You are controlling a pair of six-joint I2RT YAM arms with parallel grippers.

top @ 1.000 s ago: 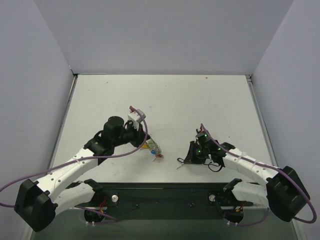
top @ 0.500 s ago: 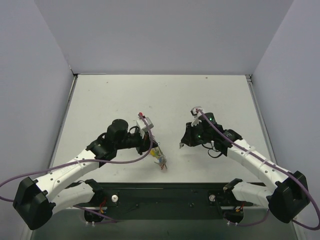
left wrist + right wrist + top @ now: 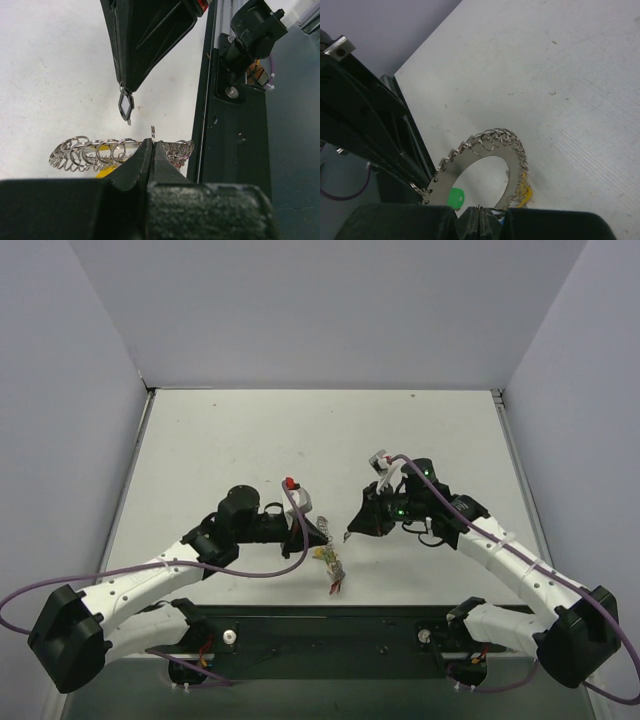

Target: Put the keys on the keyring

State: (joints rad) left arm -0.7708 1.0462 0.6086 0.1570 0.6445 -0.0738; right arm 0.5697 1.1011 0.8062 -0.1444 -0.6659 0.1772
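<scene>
Hanging from the left gripper point(image 3: 152, 145), whose 2 fingers are pinched tight on its thin edge, the keyring point(image 3: 95, 152) sits near the middle of the table point(image 3: 200, 440), close to the near edge and just beyond the black rail point(image 3: 330, 625). It is a flat grey band with a hollow centre and many small wire loops crowded along its outer rim. A green key point(image 3: 455, 196) shows against the band on the side nearest the right wrist camera, and a yellow key point(image 3: 524, 192) hangs among the loops to the right of it. The right gripper point(image 3: 350, 531) is just right of the left one, tips close but apart, with its fingers closed on a tiny dark piece that looks like a black key point(image 3: 125, 105), though it is too small to be sure. That piece points down toward the loops of the keyring and is near them without touching.
</scene>
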